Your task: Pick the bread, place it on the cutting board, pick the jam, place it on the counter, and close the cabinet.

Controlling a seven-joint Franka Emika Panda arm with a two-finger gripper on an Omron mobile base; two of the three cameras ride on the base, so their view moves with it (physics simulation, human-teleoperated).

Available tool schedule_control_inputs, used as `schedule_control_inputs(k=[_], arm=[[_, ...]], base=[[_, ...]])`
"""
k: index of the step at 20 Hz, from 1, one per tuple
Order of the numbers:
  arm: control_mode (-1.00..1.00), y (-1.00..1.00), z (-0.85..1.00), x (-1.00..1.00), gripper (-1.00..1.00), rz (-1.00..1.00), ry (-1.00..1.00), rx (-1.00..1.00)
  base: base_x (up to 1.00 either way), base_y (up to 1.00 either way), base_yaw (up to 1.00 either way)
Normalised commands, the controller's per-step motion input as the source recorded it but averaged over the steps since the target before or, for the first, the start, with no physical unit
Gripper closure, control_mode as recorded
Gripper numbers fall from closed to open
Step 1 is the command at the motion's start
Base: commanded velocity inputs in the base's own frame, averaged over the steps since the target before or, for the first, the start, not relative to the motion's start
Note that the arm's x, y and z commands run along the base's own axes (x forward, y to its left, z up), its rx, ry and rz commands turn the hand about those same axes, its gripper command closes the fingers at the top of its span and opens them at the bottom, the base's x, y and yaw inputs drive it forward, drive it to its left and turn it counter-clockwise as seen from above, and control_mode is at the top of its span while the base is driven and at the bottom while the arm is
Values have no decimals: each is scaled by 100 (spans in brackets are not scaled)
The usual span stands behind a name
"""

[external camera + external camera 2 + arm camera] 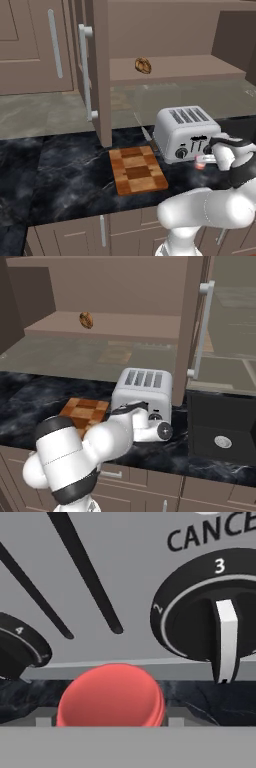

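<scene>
Black counter (70, 170) has the cutting board (137, 171) w/ nothing on it yet, the bread (143, 65) sits up on the cabinet (97, 70) shelf, then the toaster (186, 131), & the gripper (206, 161) sets the jam (111, 696) down low by it, can't tell if jaws grip.

- I'm looking at my arm (75, 448), which is showing as smooth, glossy white rounded shells, thick and tube-like.
- Dark, nearly black bands are ringing the joints; in the right base view one wide band is wrapping the lowest segment and another is capping the upper one.
- A round dark-rimmed disc with a small centre mark is sitting on the end of the wrist joint (164, 431).
- In the left base view the hand section (235, 160) is showing black trim over white casing.
</scene>
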Motion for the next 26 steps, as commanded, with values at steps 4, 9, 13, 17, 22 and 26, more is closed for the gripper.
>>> schedule_control_inputs(k=[4, 9, 13, 17, 22, 26], arm=[[-100, 0, -29, -30, 100, 0, -8, -2], [-100, 0, -32, -33, 100, 0, -10, -6], [-100, 0, -25, -35, 100, 0, -4, -7], [-100, 0, -5, -20, 100, 0, 0, -3], [-100, 0, 0, -2, -100, 0, 0, 0], [-100, 0, 0, 0, -100, 0, 0, 0]], base=[[0, 0, 0], [0, 0, 0], [0, 0, 0], [0, 0, 0], [0, 0, 0], [0, 0, 0]])
